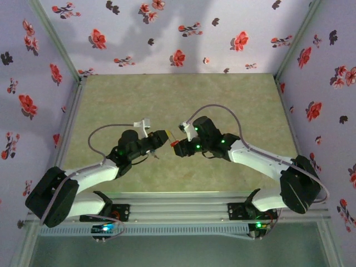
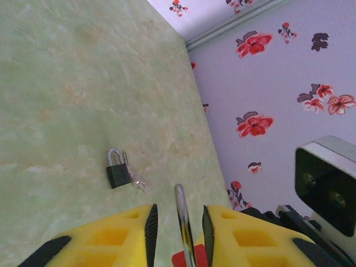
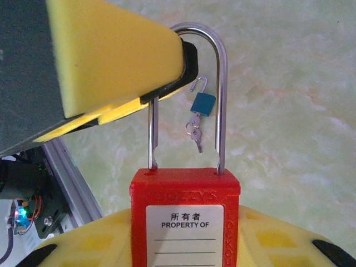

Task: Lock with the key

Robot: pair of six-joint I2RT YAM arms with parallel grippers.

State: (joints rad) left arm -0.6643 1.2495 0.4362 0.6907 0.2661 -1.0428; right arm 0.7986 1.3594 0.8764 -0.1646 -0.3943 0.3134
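Red padlock (image 3: 185,222) sits clamped in the right claw (image 3: 184,247), left claw (image 2: 178,214) slack around its shackle (image 3: 221,100) with gaps both sides, key location can't tell; best keep body steady and press shackle straight down.

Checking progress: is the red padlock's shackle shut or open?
Open: on the red padlock, the notches of both shackle legs show above the body.

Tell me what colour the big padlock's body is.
Red, with a white label; the padlock shows best in the right wrist view.
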